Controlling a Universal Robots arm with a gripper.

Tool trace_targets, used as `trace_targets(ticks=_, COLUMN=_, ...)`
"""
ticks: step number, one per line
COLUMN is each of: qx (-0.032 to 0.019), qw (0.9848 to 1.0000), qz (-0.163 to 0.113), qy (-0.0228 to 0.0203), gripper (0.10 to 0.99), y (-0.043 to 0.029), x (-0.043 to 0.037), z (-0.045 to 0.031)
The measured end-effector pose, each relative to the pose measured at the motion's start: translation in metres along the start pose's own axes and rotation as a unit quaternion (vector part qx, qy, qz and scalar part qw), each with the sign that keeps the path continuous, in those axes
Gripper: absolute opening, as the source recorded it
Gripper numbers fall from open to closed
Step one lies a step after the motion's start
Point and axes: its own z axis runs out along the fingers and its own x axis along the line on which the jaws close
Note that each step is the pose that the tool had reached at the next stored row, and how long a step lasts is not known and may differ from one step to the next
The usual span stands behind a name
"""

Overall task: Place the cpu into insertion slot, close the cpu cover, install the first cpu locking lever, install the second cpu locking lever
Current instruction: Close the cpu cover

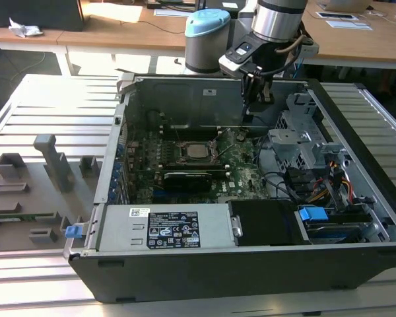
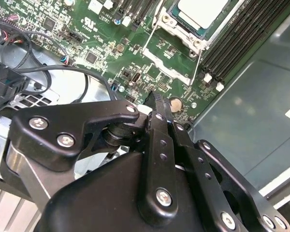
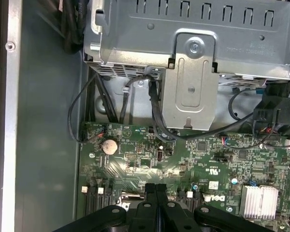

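Exterior view: open computer case [image 1: 185, 271] flat on slatted table [image 1: 46, 99]. Inside it, gripper [image 1: 251, 113] hanging near back wall, over 1 o'clock corner of motherboard [image 1: 241, 168]. Closed tight, nothing held. Task part: cpu [image 1: 199, 151] seated in insertion slot [image 1: 179, 158], mid-board, at 8 o'clock from gripper and well apart from it. Black ribbed heatsink [image 1: 188, 178] just at 6 o'clock of slot. Grey power supply [image 1: 165, 228] along case front at 6 o'clock, drive cage [image 1: 297, 142] at 3 o'clock of board, blue tab [image 1: 312, 214] at 5 o'clock. Grey fixture tray [image 1: 26, 191] on table at 9 o'clock of case.

Second wrist view: gripper [image 2: 157, 98] pinched down to a single tip, empty, hovering clear above motherboard [image 2: 101, 29]. Coin cell [image 2: 174, 103] on board just beside tip. cpu [image 2: 203, 10] pale metal top up, sitting in insertion slot [image 2: 167, 20], away from gripper. Memory slots [image 2: 241, 34] alongside slot on case-wall side. Black cables [image 2: 48, 67] looping over board on other side.

First wrist view: gripper [image 3: 156, 186] with fingers [image 3: 150, 193] touching along a thin seam, nothing between. Beneath: motherboard [image 3: 135, 164] with coin cell [image 3: 109, 145] near its edge, small finned silver heatsink [image 3: 259, 200]. Metal drive cage [image 3: 193, 72] beyond board, black cables [image 3: 154, 111] dropping from cage to board.
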Motion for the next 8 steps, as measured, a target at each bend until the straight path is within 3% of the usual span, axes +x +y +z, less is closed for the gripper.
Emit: trace_targets(ticks=8, qx=0.0, qw=1.0, qz=0.0, qy=0.0, gripper=0.106, y=0.0007, x=0.0004, z=0.0125)
